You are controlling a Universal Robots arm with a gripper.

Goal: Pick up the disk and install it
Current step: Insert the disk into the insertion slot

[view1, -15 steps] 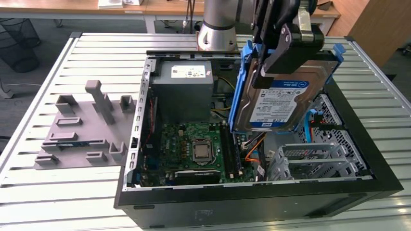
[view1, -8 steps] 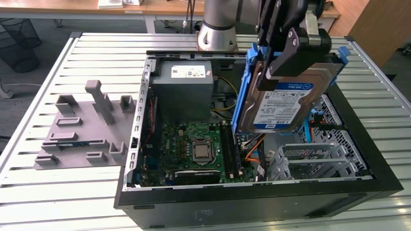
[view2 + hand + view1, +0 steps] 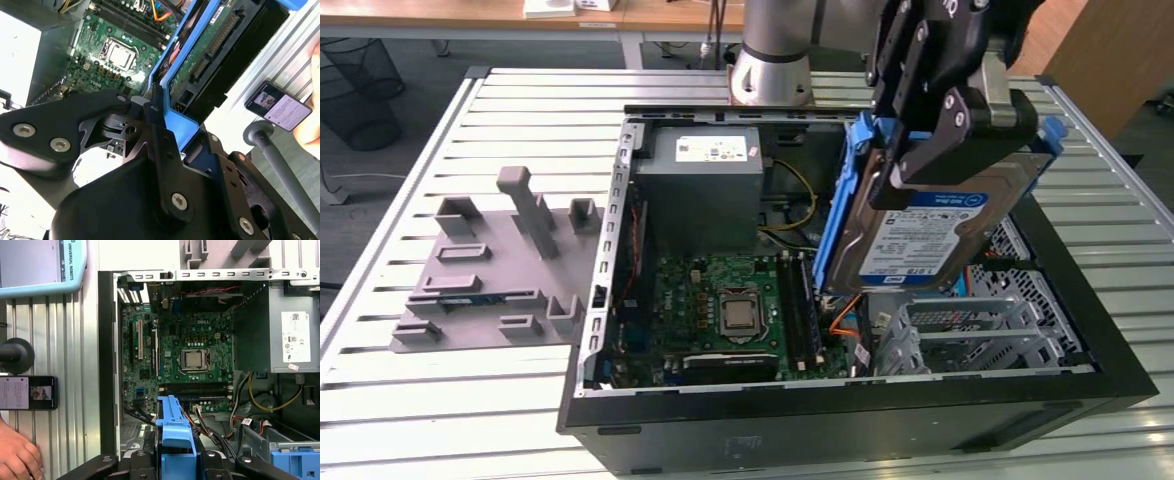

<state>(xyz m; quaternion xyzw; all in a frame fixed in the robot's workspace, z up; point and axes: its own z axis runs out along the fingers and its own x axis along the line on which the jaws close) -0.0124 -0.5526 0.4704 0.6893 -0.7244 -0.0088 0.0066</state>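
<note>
Disk [image 3: 923, 240] in tool [image 3: 945, 160] grip, abv PC case [image 3: 854, 420]

Slatted metal table [image 3: 440, 420], wooden desk [image 3: 440, 12] behind, grey floor [image 3: 350, 225]

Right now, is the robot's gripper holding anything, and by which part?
Yes: the gripper is shut on the disk, clamping its upper end, at the blue carrier frame. The disk hangs tilted above the open computer case.

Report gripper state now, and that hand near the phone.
Gripper: closed on the flat silver disk in its blue plastic frame, over the open black computer case.
Person's hand: beside the black phone; grip cannot be told.
</note>
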